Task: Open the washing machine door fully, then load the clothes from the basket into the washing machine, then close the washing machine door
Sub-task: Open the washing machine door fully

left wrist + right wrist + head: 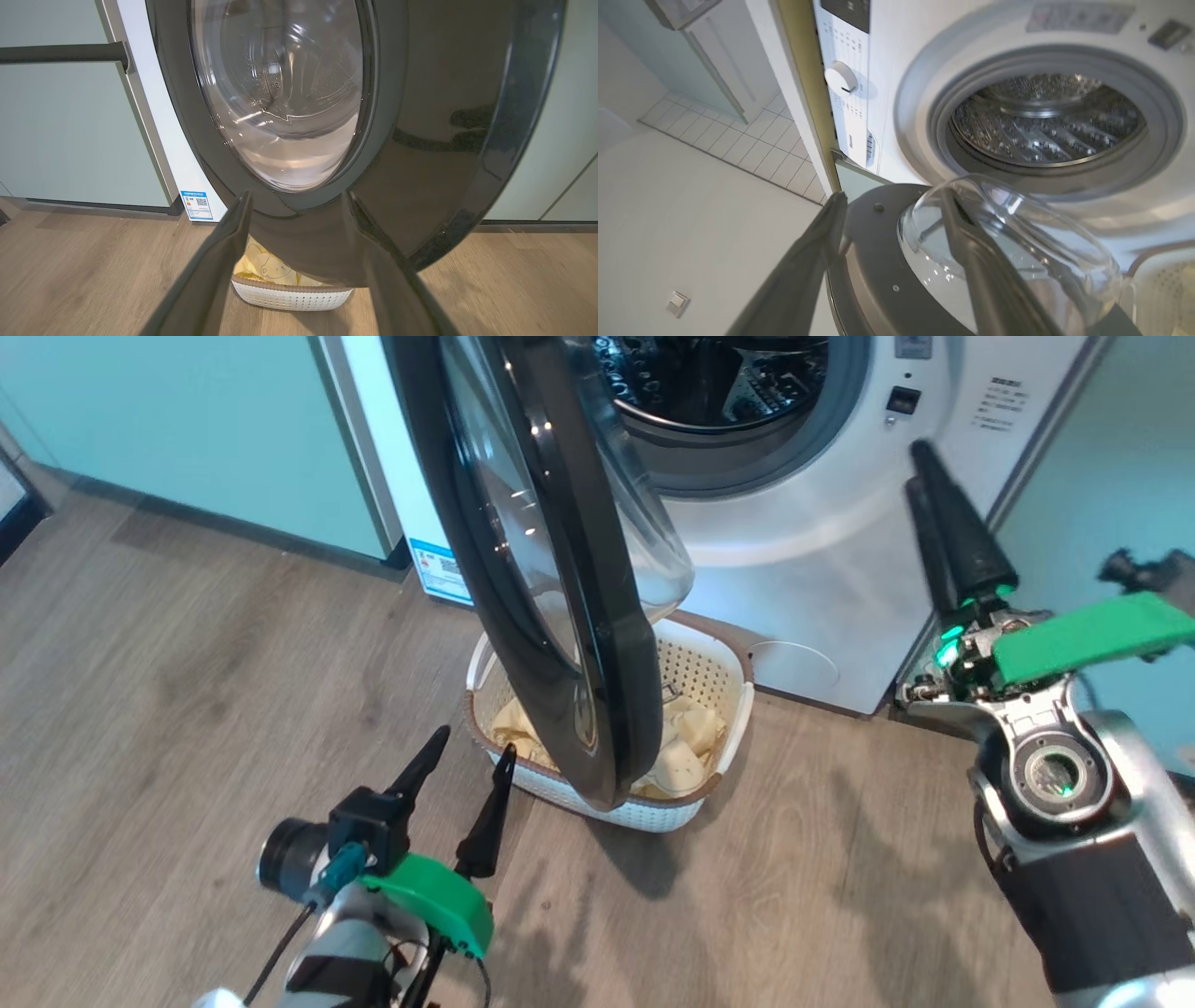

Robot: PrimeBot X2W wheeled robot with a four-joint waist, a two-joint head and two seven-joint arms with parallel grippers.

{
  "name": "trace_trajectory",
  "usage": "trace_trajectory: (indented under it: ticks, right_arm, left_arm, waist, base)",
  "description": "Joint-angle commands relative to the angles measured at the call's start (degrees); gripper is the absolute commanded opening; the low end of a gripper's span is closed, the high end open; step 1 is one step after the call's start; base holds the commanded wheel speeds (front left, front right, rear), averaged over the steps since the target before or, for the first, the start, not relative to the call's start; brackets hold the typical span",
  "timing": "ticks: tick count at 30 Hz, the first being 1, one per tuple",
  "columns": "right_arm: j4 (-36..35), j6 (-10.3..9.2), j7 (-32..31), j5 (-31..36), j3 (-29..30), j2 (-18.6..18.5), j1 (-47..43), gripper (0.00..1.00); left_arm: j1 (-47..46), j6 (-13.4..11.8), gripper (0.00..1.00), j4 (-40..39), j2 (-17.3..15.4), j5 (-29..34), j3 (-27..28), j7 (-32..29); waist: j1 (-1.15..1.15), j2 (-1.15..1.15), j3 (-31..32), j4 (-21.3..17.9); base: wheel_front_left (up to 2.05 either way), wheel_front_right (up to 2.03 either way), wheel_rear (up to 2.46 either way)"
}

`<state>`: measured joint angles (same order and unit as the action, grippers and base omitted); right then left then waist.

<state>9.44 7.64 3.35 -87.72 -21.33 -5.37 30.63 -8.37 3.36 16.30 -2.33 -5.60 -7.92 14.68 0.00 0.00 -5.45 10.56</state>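
One washing machine point(840, 569), one washing machine door point(551, 569) hanging open, one basket point(738, 709) on the floor under the door's lower edge, clothes point(695, 728) inside; left gripper point(473, 742) and right gripper point(893, 195) both gaped wide, empty. Right wrist view caught the drum point(1045, 121); left wrist view, a bear print.

Black door point(616, 644) half-open over basket point(742, 709)

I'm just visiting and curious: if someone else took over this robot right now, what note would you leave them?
Left gripper: open, empty.
Right gripper: open, empty.
Glossy black round washing machine door: swung out partway, hanging over the cream perforated plastic basket.
Pale yellow clothes: in that basket.
Big white washing machine: drum looks empty.
Done: door unlatched.
Left: open fully, load clothes, close door.
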Motion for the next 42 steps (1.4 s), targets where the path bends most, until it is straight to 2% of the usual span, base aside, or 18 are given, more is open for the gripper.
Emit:
trace_trajectory:
  ticks: [1, 5, 8, 15, 16, 17, 21, 28, 34, 42]
  right_arm:
    - [-3.8, -0.15, 2.8, 3.5, -0.8, -0.4, 0.6, 1.00]
    - [-7.2, -0.15, 9.8, 14.0, -2.7, -2.9, -0.4, 1.00]
    - [-8.4, -0.15, 11.4, 22.8, -1.6, -4.0, -1.5, 1.00]
    - [-11.8, -0.15, 11.6, 51.8, 7.5, -1.6, -9.6, 1.00]
    - [-12.3, -0.15, 11.6, 54.7, 8.4, -1.1, -11.2, 1.00]
    - [-12.3, -0.15, 11.6, 54.7, 8.4, -1.1, -11.2, 1.00]
    - [-13.6, -0.15, 11.6, 65.2, 10.5, 0.0, -17.9, 1.00]
    - [-12.9, -0.15, 11.6, 73.5, 16.2, 2.0, -29.6, 1.00]
    - [-10.9, -0.15, 11.6, 75.6, 18.8, 2.5, -37.4, 1.00]
    - [-9.8, -0.15, 11.6, 75.8, 20.6, 2.5, -41.5, 1.00]
  left_arm:
    - [-1.2, -0.2, 1.00, -1.7, -1.0, 0.3, 2.2, 0.3]
    - [-1.2, -0.2, 1.00, -1.8, -1.3, 0.3, 2.8, 0.3]
    - [-1.2, -0.3, 1.00, -2.0, -1.4, 0.3, 3.2, 0.3]
    - [-0.6, -0.4, 1.00, -2.3, -1.5, 0.3, 3.8, 0.3]
    - [-0.5, -0.4, 1.00, -2.4, -1.5, 0.3, 3.8, 0.3]
    - [-0.5, -0.4, 1.00, -2.4, -1.5, 0.3, 3.8, 0.3]
    - [0.2, -0.4, 1.00, -2.4, -1.5, 0.2, 4.2, 0.3]
    - [1.6, -0.7, 1.00, -2.4, -1.6, -0.1, 5.2, 0.3]
    - [2.9, -1.1, 1.00, -2.7, -1.8, -0.5, 6.3, 0.3]
    - [3.9, -1.2, 1.00, -2.6, -1.9, -0.7, 6.7, 0.3]
  waist:
    - [0.00, 0.00, 0.2, -0.5]
    - [0.00, 0.00, 0.3, -1.4]
    - [0.00, 0.00, 0.4, -2.1]
    - [0.00, 0.00, 0.8, -3.3]
    - [0.00, 0.00, 0.9, -3.5]
    - [0.00, 0.00, 0.9, -3.5]
    - [0.00, 0.00, 1.4, -4.2]
    - [0.00, 0.00, 2.3, -5.1]
    - [0.00, 0.00, 3.4, -6.1]
    - [0.00, 0.00, 4.7, -6.8]
  base:
    - [0.00, 0.00, 0.00]
    - [0.00, 0.00, 0.00]
    - [0.00, 0.00, 0.00]
    - [0.00, 0.00, 0.00]
    - [0.00, 0.00, 0.00]
    - [0.00, 0.00, 0.00]
    - [0.00, 0.00, 0.00]
    - [0.00, 0.00, 0.00]
    - [0.00, 0.00, 0.00]
    - [0.00, 0.00, 0.00]
